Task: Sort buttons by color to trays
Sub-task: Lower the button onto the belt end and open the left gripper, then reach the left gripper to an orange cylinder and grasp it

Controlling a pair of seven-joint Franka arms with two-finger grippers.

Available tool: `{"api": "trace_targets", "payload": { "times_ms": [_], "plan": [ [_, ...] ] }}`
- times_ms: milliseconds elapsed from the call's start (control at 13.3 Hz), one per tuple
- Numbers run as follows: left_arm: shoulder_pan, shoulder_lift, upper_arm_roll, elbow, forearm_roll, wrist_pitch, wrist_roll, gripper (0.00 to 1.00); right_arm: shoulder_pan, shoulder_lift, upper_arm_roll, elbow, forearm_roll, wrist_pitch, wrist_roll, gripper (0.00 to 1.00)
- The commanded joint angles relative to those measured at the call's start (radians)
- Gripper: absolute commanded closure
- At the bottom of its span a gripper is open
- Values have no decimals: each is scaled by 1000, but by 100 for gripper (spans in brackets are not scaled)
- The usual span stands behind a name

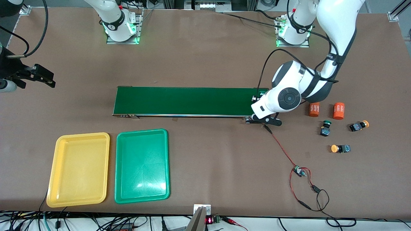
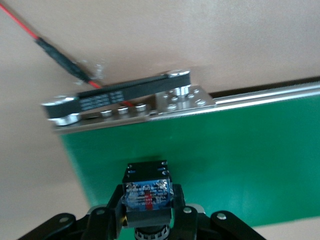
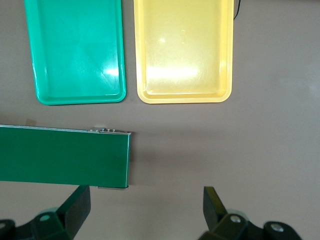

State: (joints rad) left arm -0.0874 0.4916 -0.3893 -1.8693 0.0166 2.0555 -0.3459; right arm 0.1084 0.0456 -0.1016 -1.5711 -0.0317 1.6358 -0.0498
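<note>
My left gripper (image 2: 148, 201) is shut on a button (image 2: 148, 190) by its black body, over the dark-green conveyor belt (image 1: 186, 101) at the left arm's end. Its green cap (image 1: 262, 93) peeks out beside the wrist in the front view. Three buttons lie on the table toward the left arm's end: a green-capped one (image 1: 326, 127) and two orange-capped ones (image 1: 359, 125) (image 1: 341, 148). The yellow tray (image 1: 78, 168) and the green tray (image 1: 142, 165) sit side by side, nearer the front camera than the belt. My right gripper (image 1: 45, 77) (image 3: 145, 200) hangs open with nothing in it, off the belt's other end.
Two orange cylinders (image 1: 314, 109) (image 1: 338, 110) stand next to the loose buttons. A red and black wire runs from the belt's end to a small control board (image 1: 298, 171). Both trays hold nothing.
</note>
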Motion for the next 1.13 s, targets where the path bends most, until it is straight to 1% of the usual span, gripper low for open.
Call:
{"api": "trace_targets", "payload": {
  "times_ms": [0,75,150,226,301,376,526,677,827,902,1052],
  "plan": [
    [-18,-2,4,-14,-21,32,-42,59,-3,-1,2,5,13,2,-2,0],
    [-20,-4,4,-11,-21,31,-44,28,-4,0,2,5,13,4,-2,0],
    [-18,-8,4,-8,-18,23,-36,0,-4,0,2,5,12,5,-4,0],
    [-14,-18,4,-4,-18,17,-38,0,-6,0,2,5,12,6,-4,0],
    [-9,-24,4,16,-18,-20,-38,0,-4,0,2,5,13,4,-4,0],
    [-6,-25,4,62,-18,-84,-38,0,-4,0,2,5,12,2,-4,0],
    [-5,-24,6,184,-18,-226,-44,0,-4,-1,2,5,13,-1,-4,0],
    [9,-21,19,275,-4,-319,-39,0,-3,-1,2,5,12,1,-4,0],
    [41,-21,44,318,40,-368,-39,0,-4,-1,2,3,12,2,-4,0],
    [81,-19,44,320,60,-371,-39,0,-6,-1,2,3,12,2,-5,0],
    [151,-12,46,311,65,-374,-33,0,-7,-1,2,3,10,1,-10,0]
  ]
}}
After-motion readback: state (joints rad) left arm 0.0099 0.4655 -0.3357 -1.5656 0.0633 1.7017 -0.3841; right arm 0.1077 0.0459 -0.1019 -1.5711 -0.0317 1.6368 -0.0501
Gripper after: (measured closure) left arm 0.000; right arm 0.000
